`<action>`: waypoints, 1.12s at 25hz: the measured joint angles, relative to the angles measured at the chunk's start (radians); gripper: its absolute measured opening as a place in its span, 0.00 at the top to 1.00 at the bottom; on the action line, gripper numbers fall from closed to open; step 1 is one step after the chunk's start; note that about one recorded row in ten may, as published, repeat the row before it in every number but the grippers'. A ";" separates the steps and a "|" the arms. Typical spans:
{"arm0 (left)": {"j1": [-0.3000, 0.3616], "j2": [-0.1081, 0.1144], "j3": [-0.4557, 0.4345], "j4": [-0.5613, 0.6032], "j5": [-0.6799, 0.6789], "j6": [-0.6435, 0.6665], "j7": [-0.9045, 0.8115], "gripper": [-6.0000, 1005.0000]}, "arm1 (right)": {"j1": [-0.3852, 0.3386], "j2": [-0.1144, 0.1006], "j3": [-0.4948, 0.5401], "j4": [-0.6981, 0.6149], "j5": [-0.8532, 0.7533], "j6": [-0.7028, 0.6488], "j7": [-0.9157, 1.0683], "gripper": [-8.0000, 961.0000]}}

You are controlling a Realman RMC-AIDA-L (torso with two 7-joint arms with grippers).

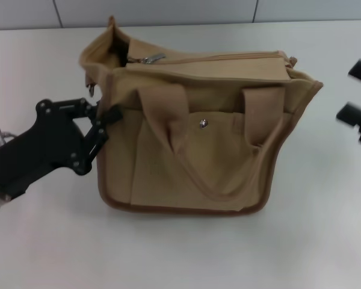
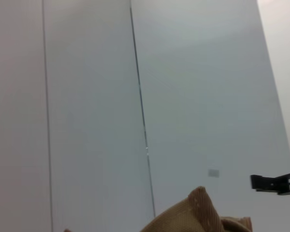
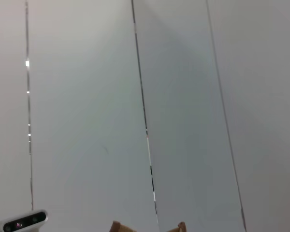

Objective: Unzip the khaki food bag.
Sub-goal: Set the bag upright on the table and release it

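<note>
I am seeing the left claw gripping the boxy tan canvas bag at its nine o'clock edge; the right claw is moving, open, at three o'clock over the white desk.

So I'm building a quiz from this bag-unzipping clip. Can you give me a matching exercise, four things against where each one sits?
Things:
1. left gripper
2. right gripper
3. zipper pull
4. silver snap

Places:
A. on the front pocket of the khaki food bag
B. at the bag's left side panel, fingers against the fabric
C. apart from the bag, off its right end
D. on the bag's top, near its left end

Pairs: 1-B, 2-C, 3-D, 4-A
</note>
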 joint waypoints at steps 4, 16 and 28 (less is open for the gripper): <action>-0.039 0.000 0.019 0.015 0.001 0.000 -0.015 0.91 | 0.027 0.000 0.005 -0.072 0.004 0.011 0.091 0.12; -0.076 -0.005 0.056 0.228 -0.001 0.109 -0.148 0.91 | 0.107 0.000 -0.068 -0.254 -0.031 0.068 0.259 0.12; -0.108 -0.006 0.169 0.316 -0.033 0.135 -0.169 0.91 | 0.187 0.003 -0.261 -0.361 -0.099 0.149 0.353 0.13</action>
